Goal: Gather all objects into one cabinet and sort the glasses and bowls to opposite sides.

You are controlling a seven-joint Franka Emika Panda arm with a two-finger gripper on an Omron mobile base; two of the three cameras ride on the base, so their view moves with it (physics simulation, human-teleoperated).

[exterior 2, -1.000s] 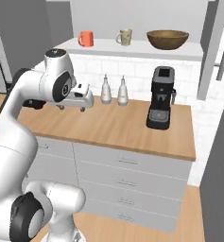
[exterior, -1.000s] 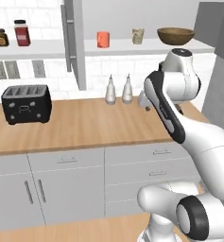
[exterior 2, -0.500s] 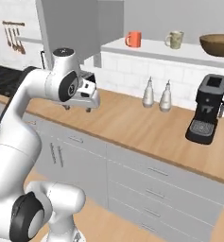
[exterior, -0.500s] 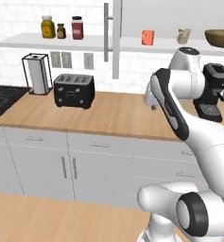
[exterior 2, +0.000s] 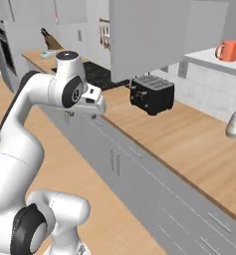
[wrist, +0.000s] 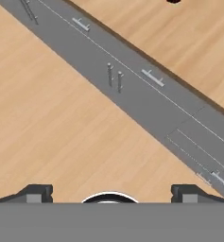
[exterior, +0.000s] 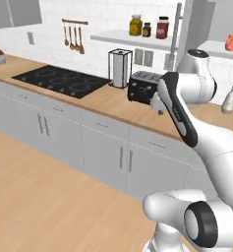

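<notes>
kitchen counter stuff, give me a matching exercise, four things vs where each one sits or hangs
Things:
1. toaster
2. orange-red cup
3. utensils
4. cooktop

Places:
A. hanging from a rail on the wall
B. set flat into the wooden counter
C. up on the white shelf
D. standing on the counter

Pairs: 1-D, 2-C, 3-A, 4-B
</notes>
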